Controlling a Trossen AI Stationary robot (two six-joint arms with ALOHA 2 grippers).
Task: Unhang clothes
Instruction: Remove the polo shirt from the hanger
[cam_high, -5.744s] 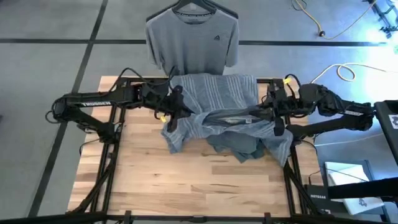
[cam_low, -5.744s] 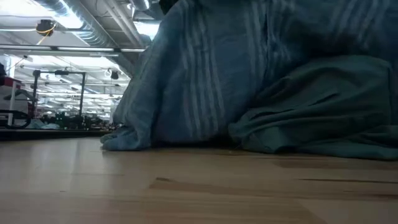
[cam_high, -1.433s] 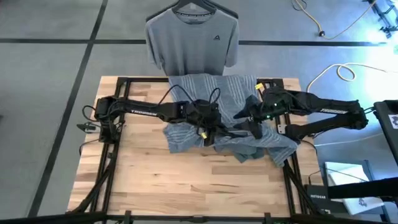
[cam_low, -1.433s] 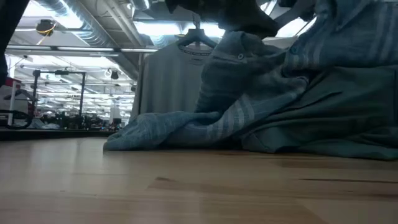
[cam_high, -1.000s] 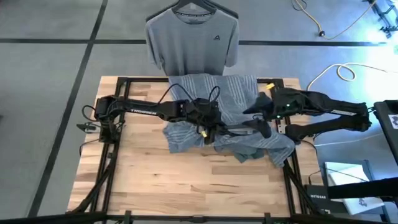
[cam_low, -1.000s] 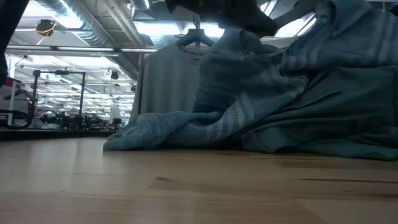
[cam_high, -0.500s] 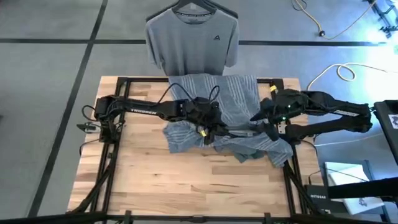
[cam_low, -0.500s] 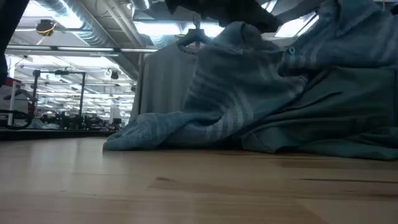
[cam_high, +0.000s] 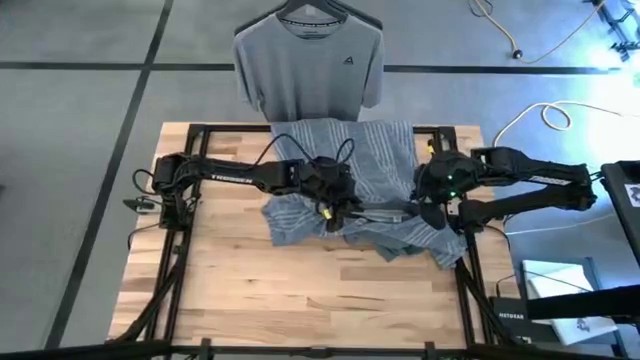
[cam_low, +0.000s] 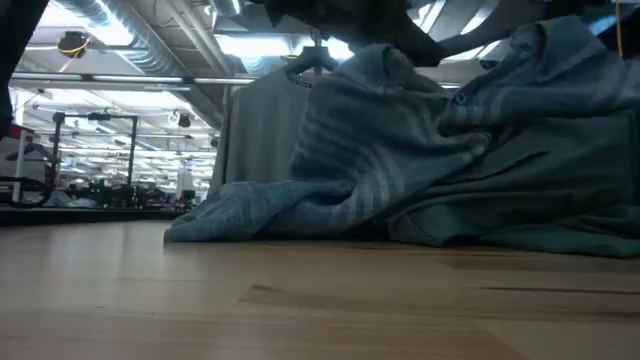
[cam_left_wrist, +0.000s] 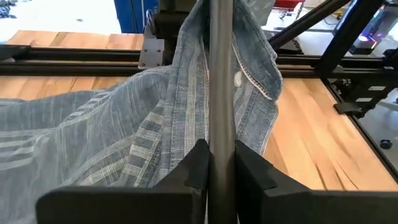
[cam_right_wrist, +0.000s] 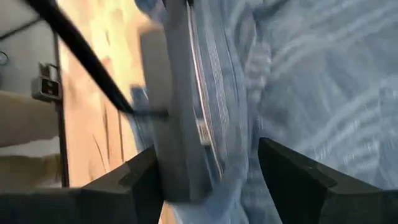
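Folds of the striped shirt (cam_high: 365, 190) lie behind the hanger bar (cam_left_wrist: 221, 81), which the left gripper (cam_left_wrist: 219, 165) clamps. Right gripper (cam_right_wrist: 208, 168) spreads wide at the shirt's right side, blurred.

Soft woven striped shirt (cam_high: 350, 160), matt grey T-shirt (cam_high: 309, 70), smooth, perhaps lacquered, wooden table (cam_high: 300, 290)
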